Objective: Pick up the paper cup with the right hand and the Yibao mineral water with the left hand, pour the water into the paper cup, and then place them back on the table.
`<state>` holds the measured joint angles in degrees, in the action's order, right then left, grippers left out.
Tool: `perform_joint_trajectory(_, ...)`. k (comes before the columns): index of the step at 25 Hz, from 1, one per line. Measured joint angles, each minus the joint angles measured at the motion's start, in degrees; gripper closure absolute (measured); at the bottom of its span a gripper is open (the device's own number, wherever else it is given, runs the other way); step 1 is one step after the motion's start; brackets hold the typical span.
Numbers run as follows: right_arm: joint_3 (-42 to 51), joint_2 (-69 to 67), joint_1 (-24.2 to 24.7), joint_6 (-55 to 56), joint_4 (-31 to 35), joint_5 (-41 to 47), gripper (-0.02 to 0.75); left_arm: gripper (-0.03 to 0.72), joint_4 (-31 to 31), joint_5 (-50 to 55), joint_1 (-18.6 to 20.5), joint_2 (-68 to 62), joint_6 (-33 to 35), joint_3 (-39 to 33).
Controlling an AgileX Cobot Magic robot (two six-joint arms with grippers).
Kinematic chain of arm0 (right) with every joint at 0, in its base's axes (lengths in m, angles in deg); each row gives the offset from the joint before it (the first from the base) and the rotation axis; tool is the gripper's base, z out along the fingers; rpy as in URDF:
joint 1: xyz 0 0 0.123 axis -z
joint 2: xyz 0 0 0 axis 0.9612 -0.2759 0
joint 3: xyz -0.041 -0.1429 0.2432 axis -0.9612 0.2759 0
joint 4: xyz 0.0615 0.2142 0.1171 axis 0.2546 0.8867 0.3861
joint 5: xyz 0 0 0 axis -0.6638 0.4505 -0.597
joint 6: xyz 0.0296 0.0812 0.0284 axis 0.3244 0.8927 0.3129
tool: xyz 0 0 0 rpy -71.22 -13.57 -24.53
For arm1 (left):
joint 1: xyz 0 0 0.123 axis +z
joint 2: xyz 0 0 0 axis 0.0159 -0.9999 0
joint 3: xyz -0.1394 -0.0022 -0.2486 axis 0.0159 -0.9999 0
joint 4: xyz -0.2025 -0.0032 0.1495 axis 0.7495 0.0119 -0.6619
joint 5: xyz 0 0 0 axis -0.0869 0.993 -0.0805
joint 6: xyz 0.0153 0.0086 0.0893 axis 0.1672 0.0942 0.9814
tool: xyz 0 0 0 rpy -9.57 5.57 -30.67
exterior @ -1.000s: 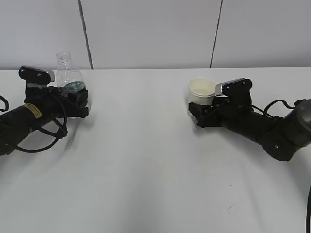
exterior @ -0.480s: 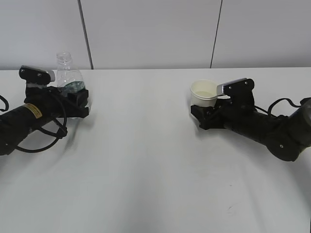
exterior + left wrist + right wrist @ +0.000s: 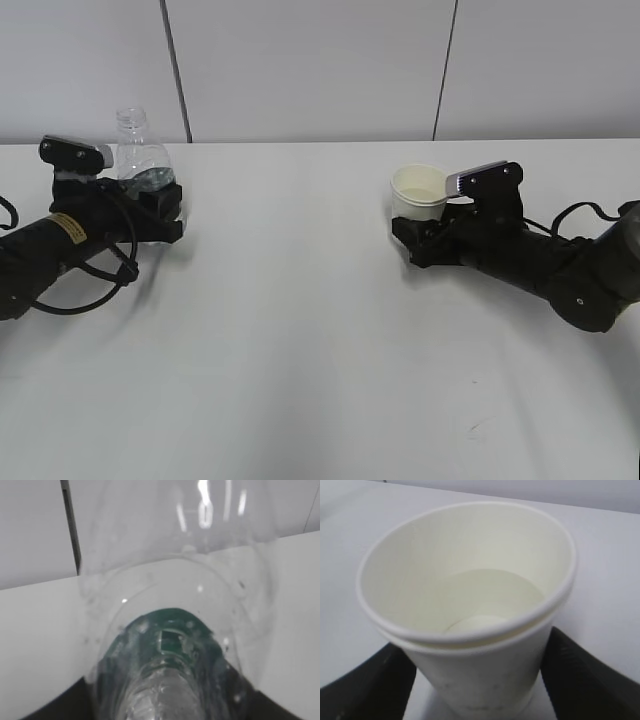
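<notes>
The Yibao mineral water bottle [image 3: 138, 160] stands upright at the far left of the table [image 3: 300, 330], uncapped and nearly empty. My left gripper [image 3: 160, 205] lies low on the table, shut on its green-labelled lower part. In the left wrist view the clear bottle [image 3: 175, 630] fills the frame, with the left gripper [image 3: 165, 707] a dark jaw at each lower corner. The white paper cup [image 3: 417, 192] is upright at right centre, with my right gripper [image 3: 415, 235] shut on it. In the right wrist view the cup [image 3: 470, 605] holds some water between the black fingers [image 3: 365, 690] of the right gripper [image 3: 475, 680].
A pale panelled wall [image 3: 300, 70] runs right behind the table's far edge. Black cables [image 3: 110, 270] loop beside the left arm. Whether the cup's base touches the table is hidden by the gripper.
The right arm shifted a little to the right with the cup in its grip, then held still. The left arm and the bottle have not moved.
</notes>
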<state>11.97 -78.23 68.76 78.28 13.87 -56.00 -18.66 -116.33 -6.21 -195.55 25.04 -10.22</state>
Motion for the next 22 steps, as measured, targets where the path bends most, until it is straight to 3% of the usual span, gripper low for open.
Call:
perform_joint_trajectory(8, 0.10, 0.00, 0.00, 1.24, -0.59, 0.00, 0.090, 0.387, 0.00, 0.00, 0.00, 0.00, 0.00, 0.00)
perform_joint_trajectory(22, 0.22, 0.00, 0.00, 2.25, -1.32, 0.25, 0.083, 0.387, 0.00, 0.00, 0.00, 0.00, 0.00, 0.00)
